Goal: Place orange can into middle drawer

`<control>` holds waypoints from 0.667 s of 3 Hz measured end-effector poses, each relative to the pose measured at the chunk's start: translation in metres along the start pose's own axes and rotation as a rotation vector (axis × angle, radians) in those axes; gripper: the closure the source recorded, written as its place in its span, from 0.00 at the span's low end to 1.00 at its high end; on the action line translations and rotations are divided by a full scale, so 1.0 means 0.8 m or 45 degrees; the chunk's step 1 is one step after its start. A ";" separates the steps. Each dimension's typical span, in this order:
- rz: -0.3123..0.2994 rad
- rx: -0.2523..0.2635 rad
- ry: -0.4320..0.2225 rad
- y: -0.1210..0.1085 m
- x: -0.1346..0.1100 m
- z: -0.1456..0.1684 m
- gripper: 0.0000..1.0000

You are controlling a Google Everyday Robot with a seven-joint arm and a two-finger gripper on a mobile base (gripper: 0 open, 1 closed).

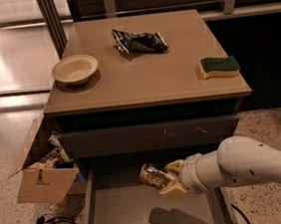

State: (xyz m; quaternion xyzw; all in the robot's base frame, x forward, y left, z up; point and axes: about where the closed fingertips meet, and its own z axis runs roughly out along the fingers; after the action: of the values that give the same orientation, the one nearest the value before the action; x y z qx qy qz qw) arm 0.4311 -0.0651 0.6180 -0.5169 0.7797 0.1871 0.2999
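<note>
My gripper [164, 180] is shut on the orange can [153, 176], a shiny orange-gold can with brown mottling, held on its side. The white arm comes in from the right. The can hangs above the open middle drawer [121, 216], over the back part of its flat grey floor, and casts a shadow on the floor below it. The closed drawer front with white scuff marks [148, 136] is just above the can.
On the cabinet top stand a cream bowl [75, 69] at the left, a dark foil snack bag [139, 40] at the back, and a green and yellow sponge [219, 66] at the right. A cardboard box [44, 176] with clutter and cables lie on the floor left of the drawer.
</note>
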 end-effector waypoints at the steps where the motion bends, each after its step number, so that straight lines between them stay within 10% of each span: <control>1: 0.002 -0.001 0.001 0.000 0.001 0.001 1.00; 2: 0.043 -0.023 0.022 0.001 0.013 0.026 1.00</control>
State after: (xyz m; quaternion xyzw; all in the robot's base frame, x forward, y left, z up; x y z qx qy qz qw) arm 0.4329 -0.0591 0.5954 -0.5080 0.7890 0.1948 0.2854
